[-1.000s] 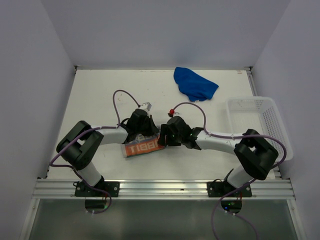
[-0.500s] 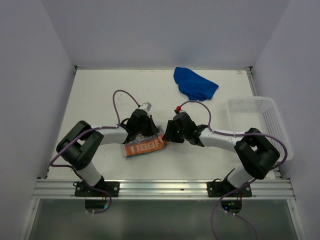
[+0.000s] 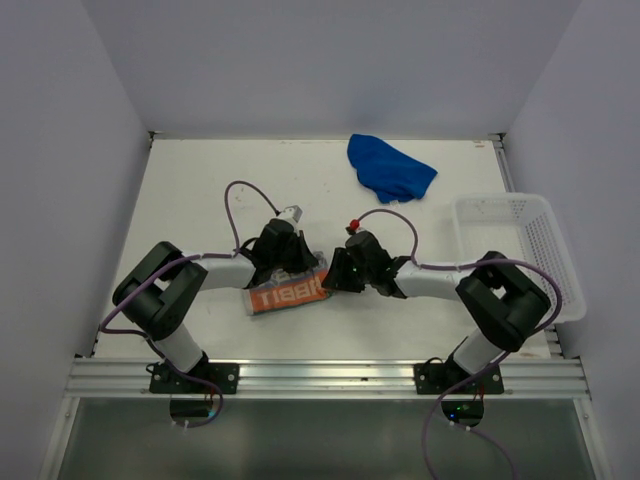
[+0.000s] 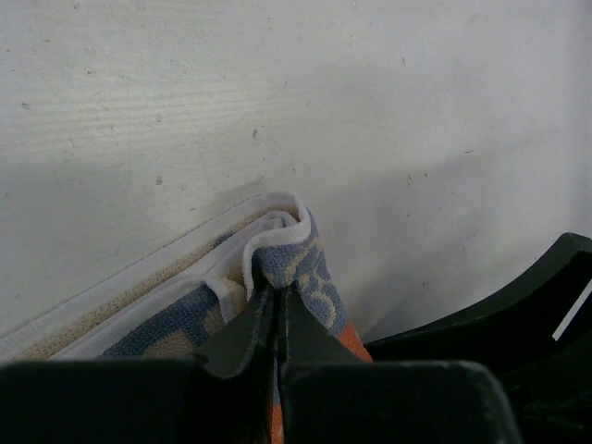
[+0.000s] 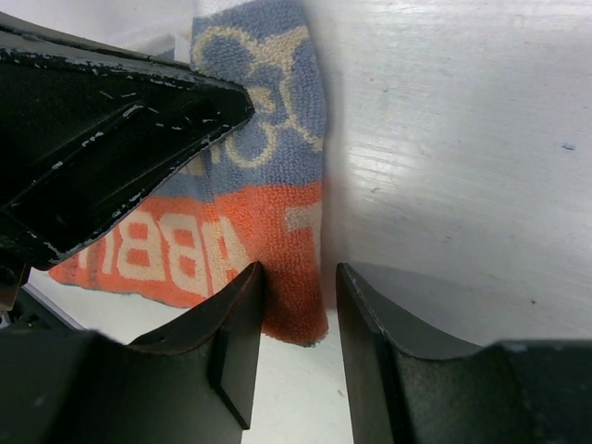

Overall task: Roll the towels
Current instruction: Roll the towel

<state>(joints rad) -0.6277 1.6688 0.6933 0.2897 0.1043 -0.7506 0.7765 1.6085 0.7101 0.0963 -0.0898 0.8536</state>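
White painted worktop (image 3: 200,190) fills the middle of the overhead view. A little left of its centre the left hand (image 3: 293,264) sits low on the surface. Its fingers are pressed together on a folded, white-hemmed edge of the patterned towel (image 3: 288,293). The left wrist view shows that pinch closely: the two dark fingers (image 4: 242,333) meet at the bottom of the frame, and the curled grey-blue and white fold stands just above them.

The patterned towel lies on the worktop as a short, thick band just below the centre of the overhead view. Its orange face with pale block letters is turned up, and it slants slightly upward to the right.

At its right end is the right hand (image 3: 333,277), also down at the surface. In the right wrist view its fingers (image 5: 242,324) stand a moderate way apart and straddle the towel's orange end. The left finger is against the cloth, while the right one is just clear of it, with a sliver of bare worktop between. This hand has no grip on the cloth.

In the upper right of the overhead view, near the back edge, the blue towel (image 3: 390,168) lies in a loose crumpled heap, well apart from both hands. At the far right edge sits a white mesh basket (image 3: 505,200).
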